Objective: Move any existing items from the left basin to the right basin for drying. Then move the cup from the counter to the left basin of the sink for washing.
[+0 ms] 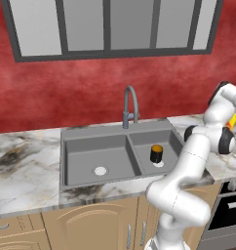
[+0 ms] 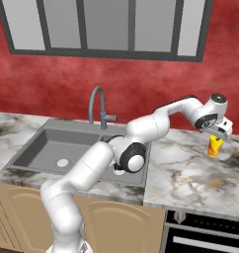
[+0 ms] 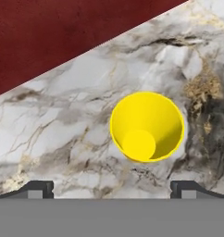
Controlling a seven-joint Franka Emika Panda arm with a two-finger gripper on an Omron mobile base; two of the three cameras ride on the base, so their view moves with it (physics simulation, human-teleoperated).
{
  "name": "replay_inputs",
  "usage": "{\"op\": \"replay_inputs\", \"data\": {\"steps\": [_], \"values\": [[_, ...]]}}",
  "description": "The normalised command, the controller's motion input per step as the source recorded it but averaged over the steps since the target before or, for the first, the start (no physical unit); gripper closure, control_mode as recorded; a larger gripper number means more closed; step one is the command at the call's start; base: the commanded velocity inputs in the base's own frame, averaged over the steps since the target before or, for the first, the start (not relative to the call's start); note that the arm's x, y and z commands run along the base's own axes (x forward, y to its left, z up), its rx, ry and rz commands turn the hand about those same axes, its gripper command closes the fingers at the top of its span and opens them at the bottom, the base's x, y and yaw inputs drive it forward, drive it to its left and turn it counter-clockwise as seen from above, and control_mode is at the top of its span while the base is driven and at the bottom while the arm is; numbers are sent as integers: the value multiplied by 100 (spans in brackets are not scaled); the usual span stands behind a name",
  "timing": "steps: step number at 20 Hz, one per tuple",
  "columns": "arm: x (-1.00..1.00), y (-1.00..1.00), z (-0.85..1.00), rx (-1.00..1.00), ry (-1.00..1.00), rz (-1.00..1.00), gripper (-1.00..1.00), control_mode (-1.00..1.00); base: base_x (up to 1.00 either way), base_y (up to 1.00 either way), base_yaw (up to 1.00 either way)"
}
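Note:
The yellow cup [image 3: 146,126] stands upright on the marble counter [image 2: 190,173], right of the sink, and I look straight down into it. My gripper [image 3: 112,189] hovers open just above the cup [image 2: 215,147], apart from it, fingertips [image 3: 40,187] spread wide. The black jar with the orange top [image 1: 156,153] stands in the right basin [image 1: 144,158], by its drain. The left basin [image 1: 90,156] holds just its white drain. A sliver of the cup [image 1: 231,122] shows beside the wrist at the far right.
The curved grey faucet [image 1: 130,105] rises behind the sink divider. The red wall [image 3: 63,32] runs close behind the cup. A dark oven front [image 2: 210,237] sits under the counter at the right. My arm stretches across the right basin.

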Motion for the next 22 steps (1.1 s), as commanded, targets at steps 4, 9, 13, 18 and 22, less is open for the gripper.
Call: {"op": "replay_inputs", "data": {"steps": [4, 9, 13, 18, 22], "values": [[17, 0, -4, 0, 0, 0, -100, -100, 0, 0, 0], [16, -1, 0, 0, 0, 0, -100, -100, 0, 0, 0], [12, -2, -4, 0, 0, 0, -100, -100, 0, 0, 0], [5, -1, -4, 0, 3, 0, -100, -100, 0, 0, 0], [4, 0, -1, 0, 2, 1, -100, -100, 0, 0, 0]]}}
